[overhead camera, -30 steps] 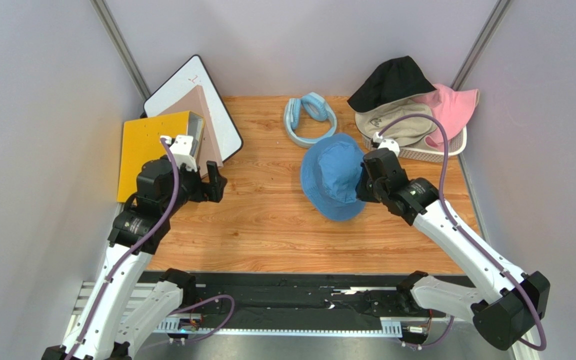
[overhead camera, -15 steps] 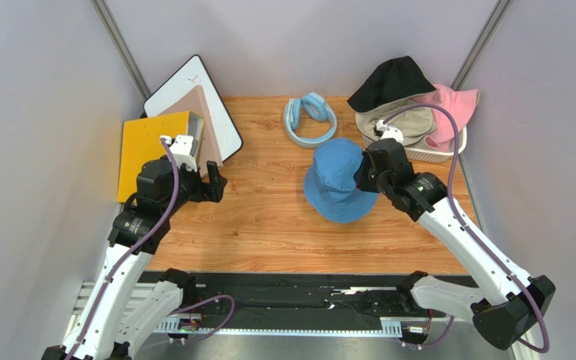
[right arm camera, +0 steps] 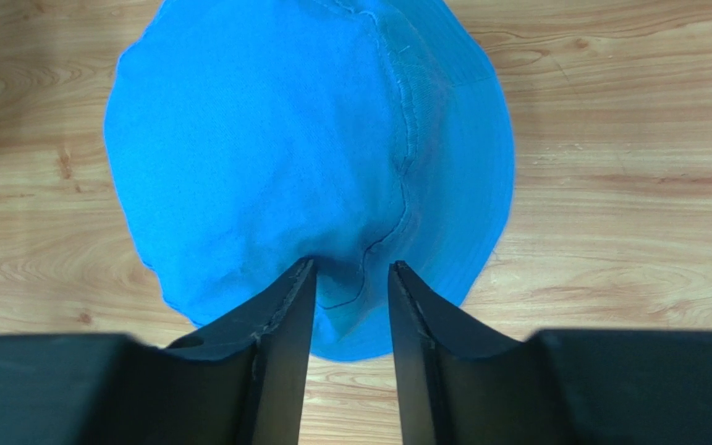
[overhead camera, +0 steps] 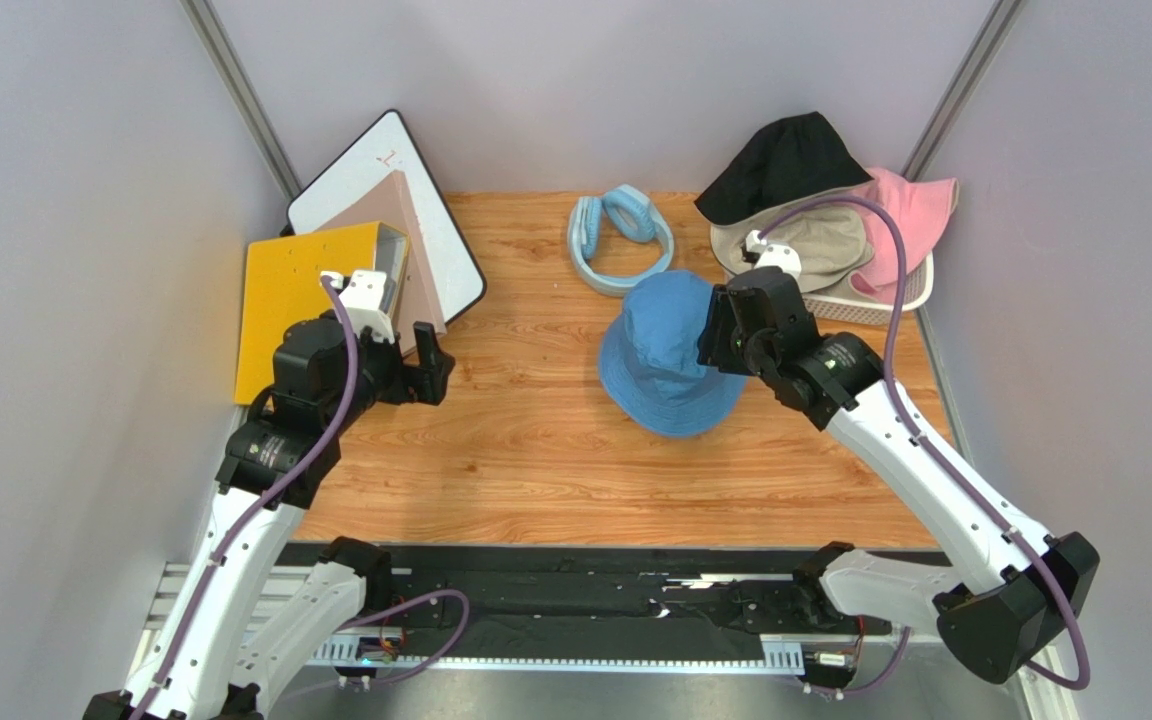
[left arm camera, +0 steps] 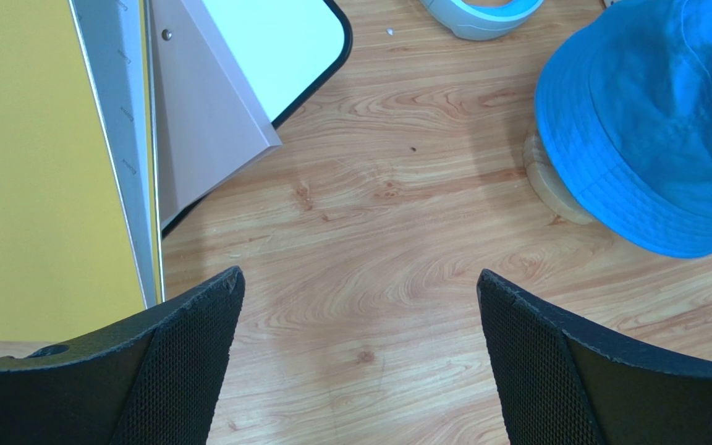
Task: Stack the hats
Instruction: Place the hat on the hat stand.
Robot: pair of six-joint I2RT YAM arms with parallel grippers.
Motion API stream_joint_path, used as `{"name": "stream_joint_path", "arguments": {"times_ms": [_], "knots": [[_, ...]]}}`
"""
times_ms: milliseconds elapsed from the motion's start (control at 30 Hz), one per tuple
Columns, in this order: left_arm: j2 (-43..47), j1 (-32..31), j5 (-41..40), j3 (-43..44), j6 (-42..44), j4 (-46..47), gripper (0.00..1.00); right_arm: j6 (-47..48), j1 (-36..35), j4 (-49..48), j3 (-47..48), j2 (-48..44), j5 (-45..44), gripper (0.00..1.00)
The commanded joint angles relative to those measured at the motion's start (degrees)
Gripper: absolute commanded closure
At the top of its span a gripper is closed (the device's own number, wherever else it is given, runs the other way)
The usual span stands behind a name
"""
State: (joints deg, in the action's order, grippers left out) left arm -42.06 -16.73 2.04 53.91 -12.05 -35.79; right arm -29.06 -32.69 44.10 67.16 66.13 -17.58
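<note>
The blue hat [overhead camera: 665, 360] at my right gripper [right arm camera: 351, 266] is a plain bright blue, with seams stitched in the same blue. At the far right, a black hat [overhead camera: 781, 162], a beige hat [overhead camera: 815, 255] and a pink hat [overhead camera: 905, 210] lie over a white basket [overhead camera: 856, 311]. The padded ring [overhead camera: 620, 233] is pale blue. The table [overhead camera: 537, 435] is orange-brown with wood grain. At the far left are a yellow binder [overhead camera: 289, 293] and a white board [overhead camera: 372, 165] rimmed in black. My left gripper [left arm camera: 360, 276] is black with a fine mesh texture, and my right is plain black.
</note>
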Motion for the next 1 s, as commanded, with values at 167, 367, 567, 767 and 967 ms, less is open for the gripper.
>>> {"name": "stream_joint_path", "arguments": {"times_ms": [167,367,567,767,967], "knots": [[0.6,0.0,-0.3,0.3,1.0,-0.1,0.01,1.2,0.2,2.3,2.3,-5.6,-3.7,0.27],[0.7,0.0,-0.4,0.3,0.9,-0.1,0.00,3.0,0.9,4.8,5.3,-7.9,-6.8,0.17],[0.8,-0.1,-1.2,0.2,0.7,-0.1,0.01,5.8,9.8,8.0,11.5,-6.1,-4.2,0.15],[0.7,0.0,-1.5,0.4,0.8,-0.2,0.01,7.1,21.3,5.7,17.9,0.4,1.9,0.16],[0.5,0.0,-1.7,0.5,1.0,-0.3,0.01,2.8,28.6,-3.2,21.5,9.9,5.3,0.20]]}}
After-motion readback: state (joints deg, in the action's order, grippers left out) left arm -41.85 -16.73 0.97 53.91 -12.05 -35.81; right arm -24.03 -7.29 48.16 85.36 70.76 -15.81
